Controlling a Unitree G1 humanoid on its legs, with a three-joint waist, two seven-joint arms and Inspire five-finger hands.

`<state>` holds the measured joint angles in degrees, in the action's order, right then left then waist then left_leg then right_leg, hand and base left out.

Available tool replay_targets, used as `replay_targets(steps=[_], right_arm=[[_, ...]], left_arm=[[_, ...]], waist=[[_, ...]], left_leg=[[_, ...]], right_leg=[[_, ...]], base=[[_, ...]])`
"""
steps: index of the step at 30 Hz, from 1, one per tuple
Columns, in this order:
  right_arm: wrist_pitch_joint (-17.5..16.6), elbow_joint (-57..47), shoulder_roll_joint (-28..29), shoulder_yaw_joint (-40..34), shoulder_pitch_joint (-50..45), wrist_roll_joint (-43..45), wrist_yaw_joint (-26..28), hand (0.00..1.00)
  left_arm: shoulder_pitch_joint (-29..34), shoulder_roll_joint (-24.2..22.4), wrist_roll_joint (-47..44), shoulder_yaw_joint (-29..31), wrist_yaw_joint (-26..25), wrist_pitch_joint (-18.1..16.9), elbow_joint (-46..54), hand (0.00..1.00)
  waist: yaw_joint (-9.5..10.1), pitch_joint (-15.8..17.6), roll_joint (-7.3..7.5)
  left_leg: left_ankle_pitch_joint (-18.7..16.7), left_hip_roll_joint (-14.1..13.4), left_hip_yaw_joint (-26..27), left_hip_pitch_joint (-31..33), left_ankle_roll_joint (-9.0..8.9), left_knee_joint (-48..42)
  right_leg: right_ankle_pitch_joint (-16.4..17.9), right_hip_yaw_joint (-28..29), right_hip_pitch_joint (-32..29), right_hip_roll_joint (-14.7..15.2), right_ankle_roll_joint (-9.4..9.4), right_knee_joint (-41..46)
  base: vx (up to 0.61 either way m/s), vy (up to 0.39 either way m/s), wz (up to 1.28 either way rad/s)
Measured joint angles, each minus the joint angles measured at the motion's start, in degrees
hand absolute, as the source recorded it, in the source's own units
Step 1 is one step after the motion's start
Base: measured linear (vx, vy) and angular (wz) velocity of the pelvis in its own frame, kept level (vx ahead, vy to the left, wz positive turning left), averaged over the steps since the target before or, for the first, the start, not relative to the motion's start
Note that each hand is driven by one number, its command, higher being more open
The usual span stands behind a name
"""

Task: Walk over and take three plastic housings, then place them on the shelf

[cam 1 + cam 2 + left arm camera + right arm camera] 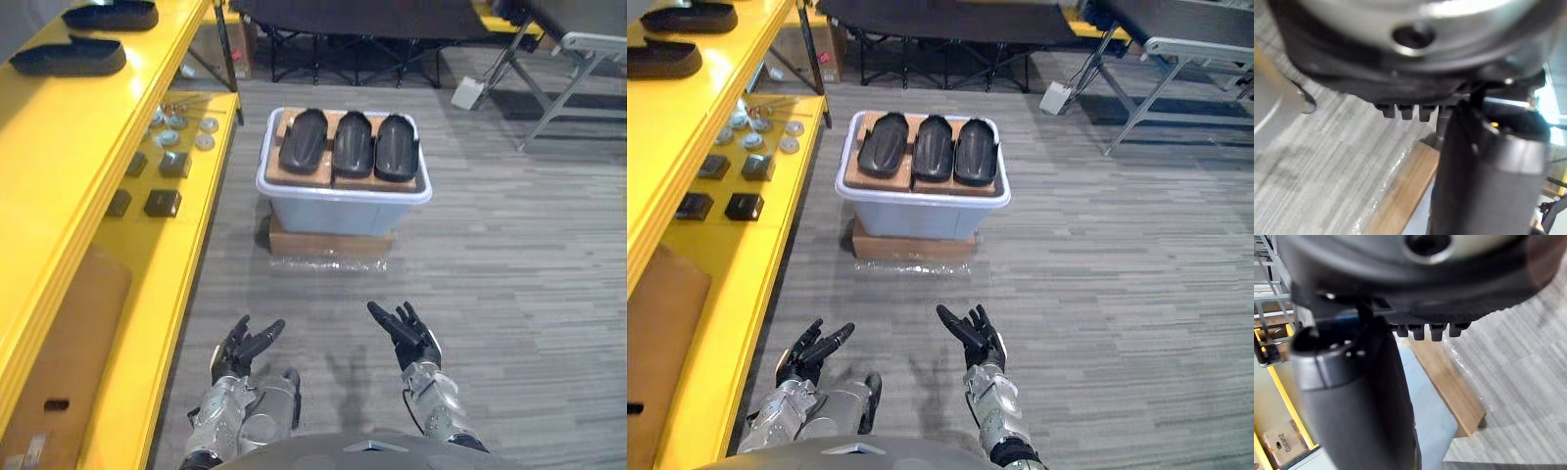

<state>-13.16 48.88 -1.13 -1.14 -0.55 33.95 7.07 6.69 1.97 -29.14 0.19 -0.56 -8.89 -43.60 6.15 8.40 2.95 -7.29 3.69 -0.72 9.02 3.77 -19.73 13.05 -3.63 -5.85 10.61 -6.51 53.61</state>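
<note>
grey bin [343, 211] on floor [509, 274], 3 black plastic housings [353, 144] side by side on cardboard [278, 173] across its top; left hand [240, 352], right hand [411, 338] both relaxed, empty; yellow shelf [59, 147] at left

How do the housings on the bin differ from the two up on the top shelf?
The bin housings lie side by side, close together, on brown cardboard atop the bin. The shelf housings lie one behind the other, apart, on the yellow shelf. The bin holds three, the shelf two. Both sets are black, elongated shells.
</note>
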Motion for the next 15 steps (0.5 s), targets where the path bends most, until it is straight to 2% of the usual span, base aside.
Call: replay_targets(steps=[2, 3, 5, 6, 7, 8, 9, 10, 11, 12, 13, 14, 15], right_arm=[[-0.1, 0.4, 0.1, 1.2, -0.2, -1.0, 0.0, 1.0], [-0.1, 0.5, 0.1, 1.2, -0.2, -1.9, 0.1, 1.0], [-0.2, 1.1, 0.1, 1.0, 0.0, -2.2, 0.0, 1.0], [-0.2, 2.0, 0.0, 0.5, 0.5, -2.4, 0.1, 1.0], [-0.2, 2.9, 0.0, 0.0, 0.9, -3.5, 0.0, 1.0], [-0.2, 3.2, 0.0, -0.1, 0.8, -4.0, 0.0, 1.0], [-0.2, 3.6, -0.1, -0.5, 0.3, -4.5, 0.1, 1.0], [-0.2, 4.0, -0.1, -0.6, 0.1, -4.6, 0.2, 1.0], [-0.1, 4.6, 0.0, -1.1, -1.5, -6.9, 1.1, 1.0], [-0.1, 6.5, -1.6, -1.9, -1.2, -9.0, 1.3, 1.0], [-0.1, 6.8, -2.2, -2.6, -1.3, -9.5, 1.3, 1.0], [-0.1, 7.3, -3.4, -3.3, -0.8, -10.6, 0.9, 1.0], [-0.1, 7.8, -4.7, -3.4, 0.2, -10.8, 0.4, 1.0]], left_arm=[[-0.4, 0.1, 0.0, -0.5, -0.1, -0.6, -0.6, 1.0], [-0.6, 0.1, 0.0, -0.5, -0.2, -0.8, -1.2, 1.0], [-1.8, 0.1, -0.1, -0.4, -0.3, -0.8, -1.5, 1.0], [-2.4, 0.2, -1.1, -0.4, -0.3, -0.9, -1.5, 1.0], [-3.1, 0.4, -2.4, -0.3, -0.4, -0.9, -2.1, 1.0], [-3.4, 0.5, -2.6, -0.2, -0.4, -0.9, -2.5, 1.0], [-4.2, 0.5, -4.4, -0.1, -0.4, -0.8, -3.7, 1.0], [-4.1, 0.6, -4.7, -0.1, -0.4, -0.8, -3.9, 1.0], [-4.1, 1.1, -5.3, -0.1, -0.4, -0.8, -4.4, 1.0], [-4.8, 0.3, -7.0, 0.1, -0.6, -0.3, -6.3, 1.0], [-4.6, -0.3, -7.0, 0.0, -0.5, 0.1, -6.7, 1.0], [-4.4, -1.5, -7.4, -0.1, -0.5, 0.5, -7.3, 1.0], [-4.4, -2.1, -8.5, -0.6, -0.5, 1.1, -7.8, 1.0]], waist=[[-0.08, 0.1, -0.23], [-0.2, 0.2, -0.57], [-0.16, 0.0, -1.31], [-0.1, 0.1, -1.88], [-0.17, 0.3, -2.28], [-0.23, 0.3, -2.33], [-0.93, 0.2, -2.15], [-1.43, 0.1, -1.94], [-2.27, -0.8, 0.05], [-2.08, -1.1, -2.32], [-2.06, -1.4, -2.97], [-1.91, -2.1, -4.33], [-1.86, -2.2, -4.59]], left_leg=[[-0.2, -0.5, 0.4, -5.0, 0.18, 3.7], [-0.2, -1.3, 0.3, -7.1, 0.21, 5.2], [-0.5, -2.9, 0.1, -8.0, -0.31, 6.2], [-1.3, -4.4, -0.4, -8.1, -1.33, 6.2], [-2.2, -5.7, -1.2, -8.2, -2.29, 5.9], [-2.7, -6.1, -1.7, -8.3, -2.82, 5.7], [-4.4, -6.8, -3.8, -8.2, -4.24, 4.4], [-5.3, -7.0, -4.8, -8.1, -4.97, 3.5], [-8.9, -6.6, -8.6, -7.3, -8.24, 0.1], [-10.5, -9.2, -11.4, -7.3, -10.01, -1.6], [-10.5, -10.4, -12.1, -7.6, -10.05, -1.0], [-9.6, -12.4, -12.8, -8.0, -11.28, 1.1], [-7.6, -13.4, -12.7, -8.9, -12.53, 3.1]], right_leg=[[1.2, -4.5, -2.8, 1.3, 1.8, -1.5], [1.6, -6.5, -4.5, 1.4, 2.37, -5.8], [1.5, -8.6, -6.3, 1.3, 2.28, -13.9], [0.9, -8.7, -7.4, 1.3, 1.6, -20.9], [-0.4, -7.2, -8.3, 1.3, 0.38, -27.2], [-1.3, -5.7, -8.5, 1.3, -0.11, -29.8], [-4.4, -1.1, -8.5, 1.2, -0.92, -34.3], [-5.5, 0.6, -8.2, 1.2, -1.34, -35.4], [-10.9, 4.6, -6.5, 1.5, -0.9, -36.6], [-8.1, 1.0, -6.1, -0.2, -1.45, -33.7], [-7.0, -0.1, -6.2, -1.2, -0.58, -33.0], [-5.4, -0.9, -7.2, -2.8, 0.65, -30.9], [-4.1, -1.1, -8.0, -3.5, 1.66, -29.1]], base=[[0.36, 0.049, -0.11], [0.31, -0.007, -0.02], [0.21, -0.047, 0.02], [0.25, -0.122, 0.05], [0.24, -0.153, 0.08], [0.27, -0.288, 0.35], [0.22, -0.299, 0.47], [0.35, -0.666, 1.05], [0.3, -0.707, 1.11], [0.28, -0.712, 1.03], [0.21, -0.544, 0.48], [0.15, -0.402, 0.14], [0.18, -0.455, 0.05]])
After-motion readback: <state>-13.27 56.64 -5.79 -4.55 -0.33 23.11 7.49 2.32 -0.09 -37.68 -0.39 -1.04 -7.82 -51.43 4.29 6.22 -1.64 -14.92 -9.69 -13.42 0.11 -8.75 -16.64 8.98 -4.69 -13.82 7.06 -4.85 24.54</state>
